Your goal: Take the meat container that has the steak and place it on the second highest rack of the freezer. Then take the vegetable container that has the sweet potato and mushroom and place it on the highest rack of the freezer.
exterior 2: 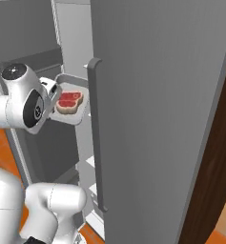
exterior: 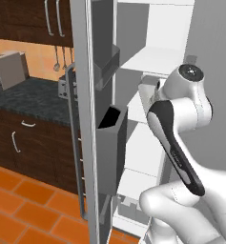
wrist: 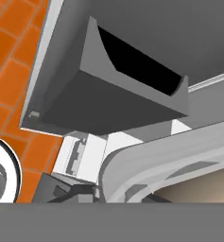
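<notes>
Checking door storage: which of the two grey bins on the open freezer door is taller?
The lower grey bin, with its dark mouth showing at the top; the upper grey bin above it is much shorter.

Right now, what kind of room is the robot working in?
Most likely a home kitchen. An open freezer with white shelves stands ahead, a dark speckled counter over brown cabinets carries a toaster, and a steak lies in a tray.
</notes>
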